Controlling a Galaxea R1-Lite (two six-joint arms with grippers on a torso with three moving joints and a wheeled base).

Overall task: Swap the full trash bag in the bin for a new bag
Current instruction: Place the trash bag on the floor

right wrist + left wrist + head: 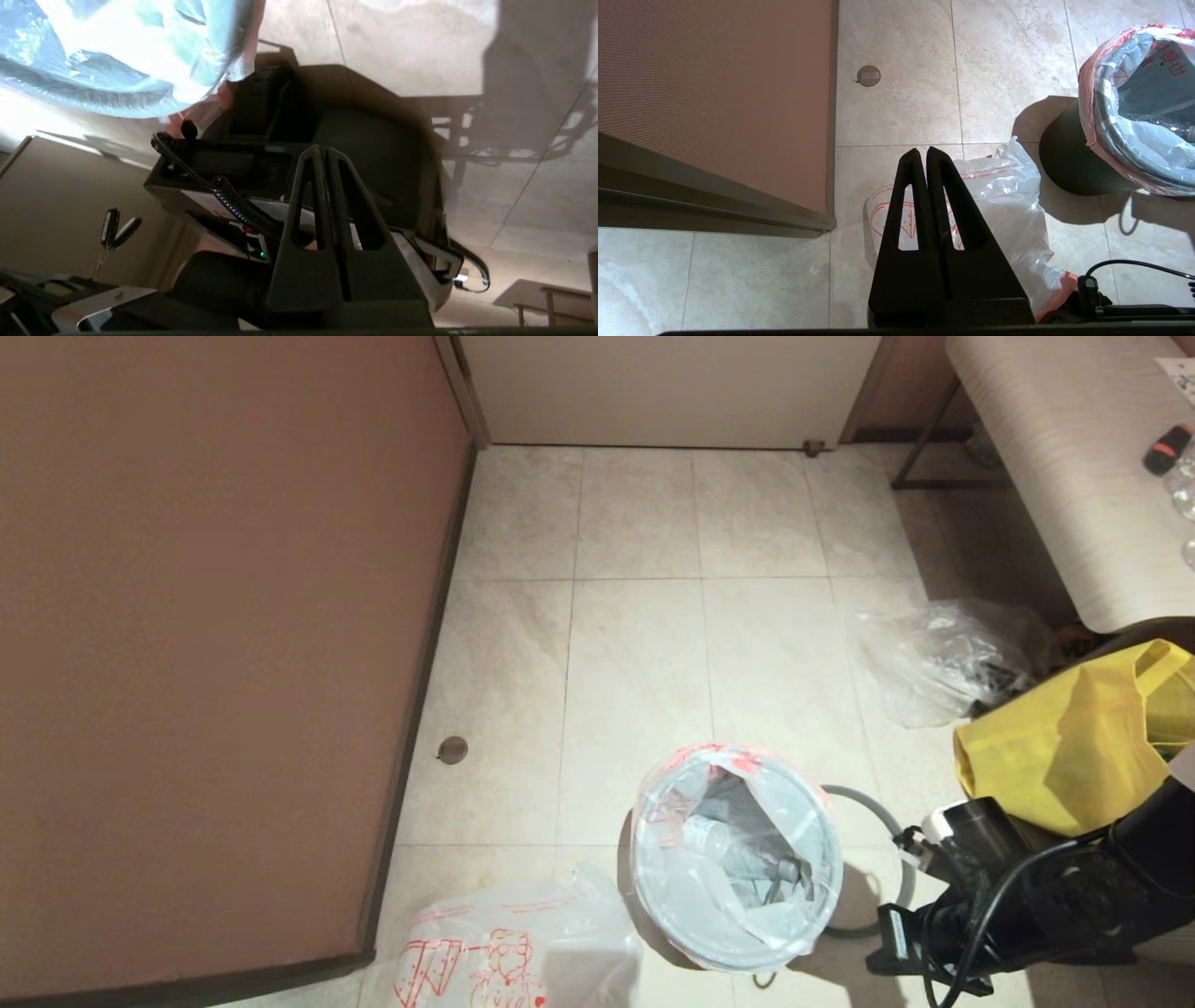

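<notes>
The black bin (653, 919) stands on the tiled floor, lined with the full trash bag (681, 896). The bag's orange-red edge is folded over the rim, and a bottle (705, 837) and rubbish lie inside. The grey hoop (882, 831) lies on the floor to the bin's right, partly hidden. The new bag (504, 952), with red line drawings, lies flat on the floor left of the bin. My left gripper (923, 151) hangs shut and empty above the new bag (1008, 196). My right gripper (323, 150) is shut and empty, low beside the bin, its arm (1008, 896) at the lower right.
A brown wall panel (215, 644) runs along the left. A clear crinkled bag (934, 658) and a yellow tote bag (1064, 747) sit at the right, under a pale table (1055, 457). A round floor cap (453, 749) is set in the tiles.
</notes>
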